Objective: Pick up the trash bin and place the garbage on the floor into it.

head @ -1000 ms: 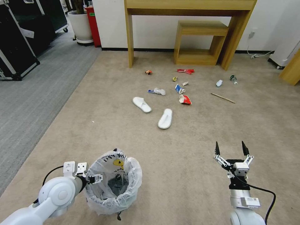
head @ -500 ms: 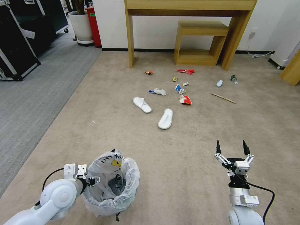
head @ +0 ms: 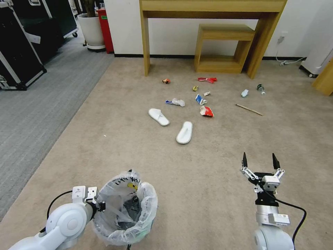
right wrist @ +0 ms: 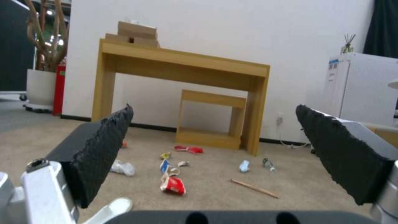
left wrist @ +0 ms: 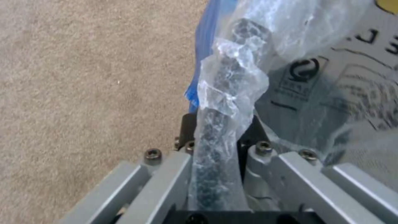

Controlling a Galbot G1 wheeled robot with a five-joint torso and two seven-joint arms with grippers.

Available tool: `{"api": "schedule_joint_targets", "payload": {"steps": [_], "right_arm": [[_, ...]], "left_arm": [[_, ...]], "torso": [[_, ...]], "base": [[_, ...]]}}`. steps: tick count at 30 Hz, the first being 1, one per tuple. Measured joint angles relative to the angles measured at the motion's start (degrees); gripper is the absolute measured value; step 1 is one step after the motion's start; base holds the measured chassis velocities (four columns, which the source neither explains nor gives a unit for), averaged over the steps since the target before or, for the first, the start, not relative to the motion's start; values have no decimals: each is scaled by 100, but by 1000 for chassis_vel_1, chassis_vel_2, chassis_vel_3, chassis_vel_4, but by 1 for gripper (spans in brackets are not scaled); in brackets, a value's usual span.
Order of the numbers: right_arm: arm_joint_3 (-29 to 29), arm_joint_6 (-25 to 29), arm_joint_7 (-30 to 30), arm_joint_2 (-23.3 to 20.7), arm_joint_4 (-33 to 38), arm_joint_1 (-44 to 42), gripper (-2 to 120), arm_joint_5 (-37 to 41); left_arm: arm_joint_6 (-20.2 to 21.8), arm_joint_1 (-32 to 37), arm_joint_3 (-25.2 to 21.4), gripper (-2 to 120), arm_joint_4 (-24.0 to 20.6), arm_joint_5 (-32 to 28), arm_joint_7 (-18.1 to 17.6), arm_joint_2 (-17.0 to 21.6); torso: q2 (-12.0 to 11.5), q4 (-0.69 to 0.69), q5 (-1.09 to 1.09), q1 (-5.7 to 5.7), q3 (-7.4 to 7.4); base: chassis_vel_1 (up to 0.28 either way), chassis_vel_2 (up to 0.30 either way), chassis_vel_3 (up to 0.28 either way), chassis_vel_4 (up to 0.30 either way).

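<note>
Trash bin, head view: the trash bin (head: 126, 211), lined with a crinkly whitish bag, is seen at the lower left over the beige floor (head: 215, 146); its near-left rim is held by the left tool (head: 101, 205).
Left tool, head view: clamped on the bagged rim of the bin, at the end of the white left arm.
Right tool, head view: the right tool (head: 260, 161) is held above the carpet at the lower right, its two dark fingers spread apart, nothing between them.
Garbage, head view: well ahead of both arms, in front of a wooden table (head: 211, 7), two white slippers (head: 184, 132) are lying near each other; beyond them are a red carton (head: 206, 111), a blue carton (head: 199, 100), crumpled white paper (head: 177, 102), a red wrapper (head: 207, 79), an orange packet (head: 166, 81), a bottle (head: 260, 87) and a wooden stick (head: 248, 109).
Left wrist view: the bin's dark rim, wrapped in the plastic bag (left wrist: 232, 90), is pinched between the closed metal fingers (left wrist: 166, 183); carpet is seen beside it.
Right wrist view: the two black textured pads (right wrist: 105, 149) are seen wide apart; between them, farther off on the carpet, the red carton (right wrist: 173, 185), the stick (right wrist: 253, 188) and the wooden table (right wrist: 182, 62) are framed.
</note>
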Motion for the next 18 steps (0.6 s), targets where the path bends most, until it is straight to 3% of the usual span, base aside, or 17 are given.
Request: {"api": "schedule_joint_targets", "payload": {"steps": [2, 10, 18], "right_arm": [[-10, 0, 0, 2, 0, 0, 100, 2], [-36, 46, 7, 35, -3, -18, 100, -1], [-48, 75, 18, 69, 32, -42, 100, -7]], "left_arm": [[4, 37, -58, 5, -21, -18, -22, 1], [57, 210, -487, 0, -367, -696, -776, 66], [54, 508, -1100, 0, -1137, -1433, -1142, 216]], "torso": [[-1, 0, -4, 0, 1], [-4, 1, -3, 2, 3], [-3, 1, 3, 2, 0]], "base": [[0, 0, 0, 0], [0, 0, 0, 0], [0, 0, 0, 0]]}}
